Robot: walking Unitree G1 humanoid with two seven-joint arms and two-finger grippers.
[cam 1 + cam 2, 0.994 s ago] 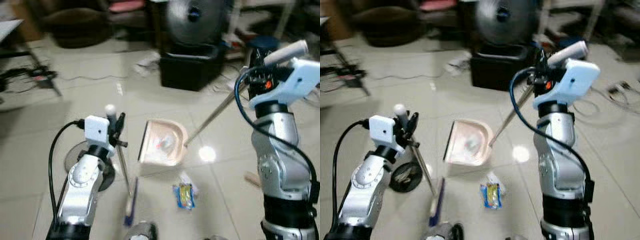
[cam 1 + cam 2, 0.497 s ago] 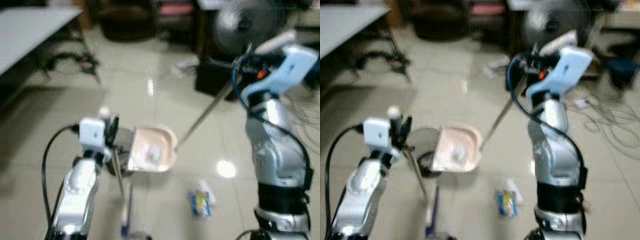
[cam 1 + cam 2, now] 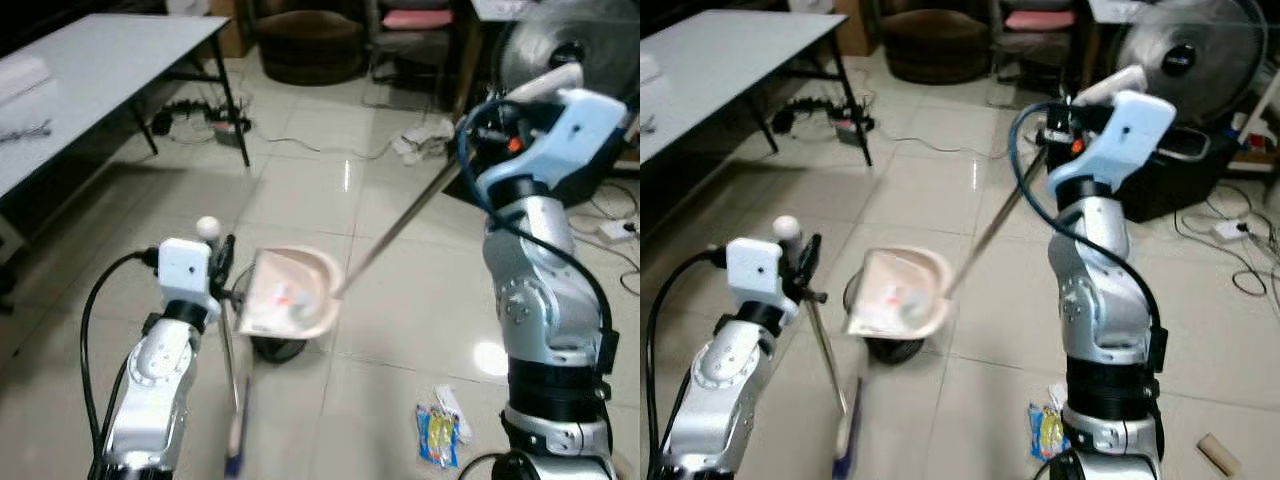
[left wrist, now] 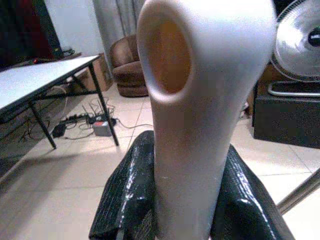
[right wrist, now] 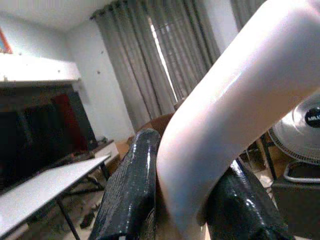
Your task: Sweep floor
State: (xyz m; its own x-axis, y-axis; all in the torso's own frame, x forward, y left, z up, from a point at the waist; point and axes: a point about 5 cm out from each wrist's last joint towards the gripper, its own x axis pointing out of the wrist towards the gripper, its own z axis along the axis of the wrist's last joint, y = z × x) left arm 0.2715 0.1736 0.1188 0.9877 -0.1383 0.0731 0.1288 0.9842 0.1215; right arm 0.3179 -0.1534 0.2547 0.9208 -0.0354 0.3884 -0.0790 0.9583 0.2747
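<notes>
Broom (image 3: 232, 370): pale handle clamped between the fingers of the left claw (image 3: 220, 262), shaft running down to the blue bristle end on the tiled floor (image 3: 400, 330) just ahead of the robot. Dustpan (image 3: 288, 293): pink, litter inside, held off the floor beside the left claw, above a dark round object (image 3: 278, 349). Its long metal handle (image 3: 400, 225) rises to the right claw (image 3: 497, 118), closed on the white grip. Snack wrapper (image 3: 437, 433) lies by the right arm's base. Desk (image 3: 90, 70) far left, fan (image 3: 1188, 60) behind.
</notes>
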